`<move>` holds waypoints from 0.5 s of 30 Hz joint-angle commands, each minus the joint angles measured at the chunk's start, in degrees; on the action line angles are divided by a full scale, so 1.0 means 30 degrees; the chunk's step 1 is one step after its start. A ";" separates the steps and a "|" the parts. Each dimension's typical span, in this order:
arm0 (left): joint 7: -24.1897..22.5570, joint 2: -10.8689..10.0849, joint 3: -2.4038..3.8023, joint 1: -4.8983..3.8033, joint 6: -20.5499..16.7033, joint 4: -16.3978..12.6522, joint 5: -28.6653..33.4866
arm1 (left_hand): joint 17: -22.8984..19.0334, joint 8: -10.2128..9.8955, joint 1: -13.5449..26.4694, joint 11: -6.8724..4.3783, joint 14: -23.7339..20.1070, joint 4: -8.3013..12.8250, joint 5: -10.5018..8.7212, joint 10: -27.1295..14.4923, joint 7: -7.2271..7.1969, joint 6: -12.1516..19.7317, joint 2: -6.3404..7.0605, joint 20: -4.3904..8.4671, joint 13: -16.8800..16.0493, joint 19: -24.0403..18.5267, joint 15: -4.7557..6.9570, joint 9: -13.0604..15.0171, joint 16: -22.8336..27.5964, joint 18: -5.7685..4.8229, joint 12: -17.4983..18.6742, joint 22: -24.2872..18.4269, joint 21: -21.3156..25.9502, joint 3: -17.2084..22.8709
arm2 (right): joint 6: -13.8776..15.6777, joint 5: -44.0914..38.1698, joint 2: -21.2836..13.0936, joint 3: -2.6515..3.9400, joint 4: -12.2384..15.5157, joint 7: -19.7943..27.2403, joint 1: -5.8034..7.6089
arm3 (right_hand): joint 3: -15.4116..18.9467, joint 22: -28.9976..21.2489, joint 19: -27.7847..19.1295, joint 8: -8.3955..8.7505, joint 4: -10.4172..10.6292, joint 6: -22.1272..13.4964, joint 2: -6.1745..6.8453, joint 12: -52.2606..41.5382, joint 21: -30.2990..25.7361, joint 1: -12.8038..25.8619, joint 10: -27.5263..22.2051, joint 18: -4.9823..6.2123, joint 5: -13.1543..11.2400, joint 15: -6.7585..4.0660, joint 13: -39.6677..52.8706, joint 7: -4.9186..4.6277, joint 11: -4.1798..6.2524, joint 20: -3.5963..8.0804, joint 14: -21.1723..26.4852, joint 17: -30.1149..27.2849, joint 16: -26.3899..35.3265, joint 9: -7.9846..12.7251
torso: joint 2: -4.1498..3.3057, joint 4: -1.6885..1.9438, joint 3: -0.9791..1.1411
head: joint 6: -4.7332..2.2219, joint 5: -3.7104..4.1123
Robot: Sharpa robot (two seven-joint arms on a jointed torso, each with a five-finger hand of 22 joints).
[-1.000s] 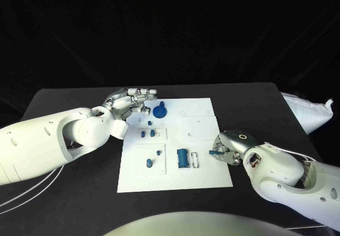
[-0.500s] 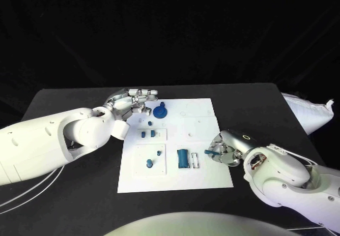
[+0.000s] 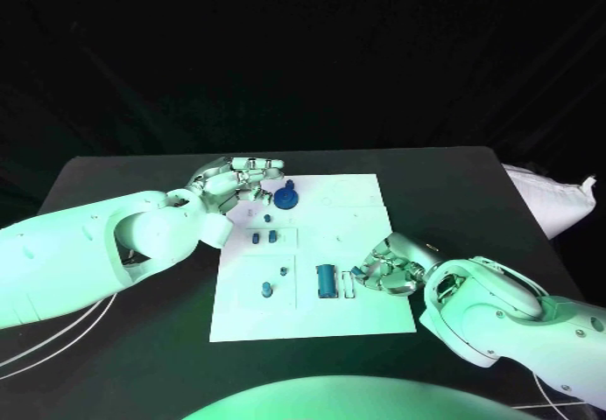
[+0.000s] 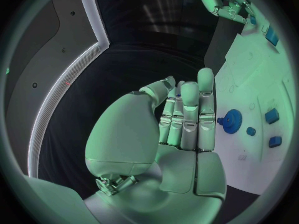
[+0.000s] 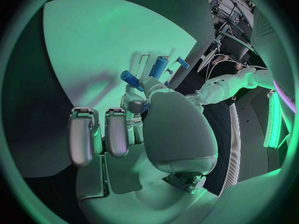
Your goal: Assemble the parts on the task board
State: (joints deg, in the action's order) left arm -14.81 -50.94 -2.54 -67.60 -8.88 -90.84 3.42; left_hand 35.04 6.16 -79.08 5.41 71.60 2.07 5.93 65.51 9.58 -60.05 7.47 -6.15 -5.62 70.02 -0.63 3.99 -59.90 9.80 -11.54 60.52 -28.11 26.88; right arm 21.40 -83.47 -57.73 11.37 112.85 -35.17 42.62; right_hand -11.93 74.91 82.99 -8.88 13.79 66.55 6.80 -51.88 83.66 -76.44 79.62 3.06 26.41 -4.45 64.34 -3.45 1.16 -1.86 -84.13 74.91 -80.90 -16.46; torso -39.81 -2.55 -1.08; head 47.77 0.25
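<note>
My right hand [image 3: 385, 269], pinching a little blue peg [image 5: 130, 78], is sliding left over the white board [image 3: 366, 315] toward its slot.

You're looking at a robotics lab or test cell — a black table [image 3: 151, 350] backed by black drapery, with a white task board [image 3: 360, 311] set square in its middle. The right wrist view catches cables and rigging [image 5: 225, 7] past the table's edge — test-bench clutter, nothing domestic.
</note>
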 commanded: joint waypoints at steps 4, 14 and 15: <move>-0.0039 0.0047 0.0011 -0.0003 0.0369 -0.0093 -0.0079 | -0.0048 0.0122 -0.0225 0.0053 -0.0156 0.0104 0.0078 -0.0167 0.0079 0.0123 -0.0007 -0.0031 -0.0005 -0.0125 0.0006 -0.0031 0.0053 0.0203 -0.0115 -0.0030 0.0114 0.0007 | -0.0863 0.1384 0.0405 -0.0085 -0.0317 -0.0135 -0.0050 | 0.0126 0.1546 0.0191 -0.0127 0.0196 0.0230 0.0059 -0.0459 0.0135 0.0512 0.0305 -0.0139 0.0051 -0.0096 0.0330 0.0051 -0.0010 0.0048 -0.1207 0.0870 -0.0177 -0.0118 | 0.0002 -0.0015 0.0011 | 0.0020 -0.0041; -0.0019 0.0049 0.0011 -0.0003 0.0375 -0.0127 -0.0086 | -0.0048 0.0122 -0.0225 0.0053 -0.0156 0.0104 0.0078 -0.0167 0.0079 0.0123 -0.0007 -0.0031 -0.0005 -0.0125 0.0006 -0.0031 0.0053 0.0203 -0.0115 -0.0030 0.0114 0.0007 | -0.1295 0.1128 0.0782 -0.0131 -0.0752 -0.0196 -0.0060 | 0.0321 0.1601 0.0231 -0.0224 0.0352 0.0392 -0.0021 -0.0979 0.0165 0.0992 0.0525 -0.0151 -0.0086 -0.0149 0.0725 0.0131 0.0053 0.0096 -0.1222 0.0950 -0.0228 -0.0261 | -0.0004 -0.0012 0.0018 | 0.0034 -0.0061; -0.0015 0.0048 0.0011 -0.0003 0.0381 -0.0129 -0.0106 | -0.0048 0.0122 -0.0225 0.0053 -0.0156 0.0104 0.0078 -0.0167 0.0079 0.0123 -0.0007 -0.0031 -0.0005 -0.0125 0.0006 -0.0031 0.0053 0.0203 -0.0115 -0.0030 0.0114 0.0007 | -0.1334 0.1110 0.0809 -0.0134 -0.0769 -0.0197 -0.0060 | 0.0352 0.1605 0.0234 -0.0232 0.0387 0.0406 -0.0041 -0.1023 0.0168 0.1070 0.0547 -0.0152 -0.0115 -0.0153 0.0761 0.0137 0.0058 0.0102 -0.1222 0.0956 -0.0231 -0.0278 | -0.0007 -0.0010 0.0018 | 0.0044 -0.0065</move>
State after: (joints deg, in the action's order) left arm -14.69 -50.90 -2.54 -67.60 -8.81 -91.05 3.36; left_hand 34.96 6.16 -79.07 5.62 71.60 2.07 5.93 65.30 9.78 -59.85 7.47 -6.15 -5.62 70.02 -0.63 3.99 -59.90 9.80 -11.54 60.52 -28.11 26.88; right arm 19.26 -80.08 -55.44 11.03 110.62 -35.39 42.51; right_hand -10.96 74.90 83.20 -9.23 14.76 67.46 6.72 -54.77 83.88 -73.65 80.95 3.06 26.42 -4.46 66.56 -2.96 1.27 -1.65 -84.10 74.91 -81.38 -17.26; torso -39.81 -2.58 -1.03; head 47.82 0.08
